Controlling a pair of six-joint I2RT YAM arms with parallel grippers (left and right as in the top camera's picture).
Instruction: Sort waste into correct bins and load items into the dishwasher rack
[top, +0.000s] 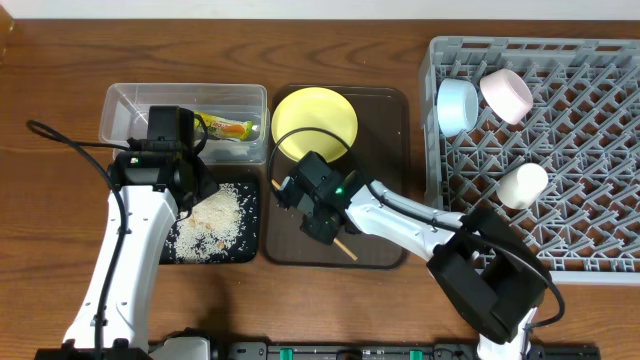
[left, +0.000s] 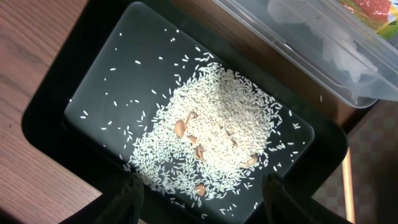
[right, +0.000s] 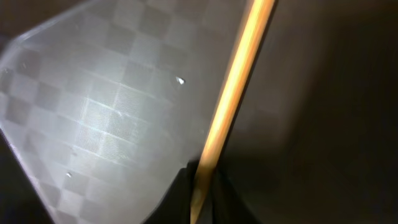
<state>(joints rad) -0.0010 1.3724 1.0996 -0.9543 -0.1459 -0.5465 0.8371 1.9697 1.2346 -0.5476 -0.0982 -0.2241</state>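
Observation:
My left gripper (left: 200, 199) is open and empty, just above the black tray (left: 81, 68), which holds a heap of white rice grains (left: 214, 124). The clear tub (top: 125, 110) beside it holds the snack wrapper (top: 228, 127) and a white paper scrap (left: 339, 53). My right gripper (right: 202, 186) is shut on a wooden chopstick (right: 233, 93) over the dark-brown serving tray (top: 385, 230); in the overhead view the stick (top: 347, 250) juts out below the gripper (top: 318, 208). The yellow plate (top: 314, 122) lies at that tray's far end.
The grey dishwasher rack (top: 560, 230) fills the right side. It holds a light-blue bowl (top: 457, 105), a pale pinkish-white bowl (top: 506, 95) and a small pale cup (top: 522, 185). Bare wooden table lies at the far left.

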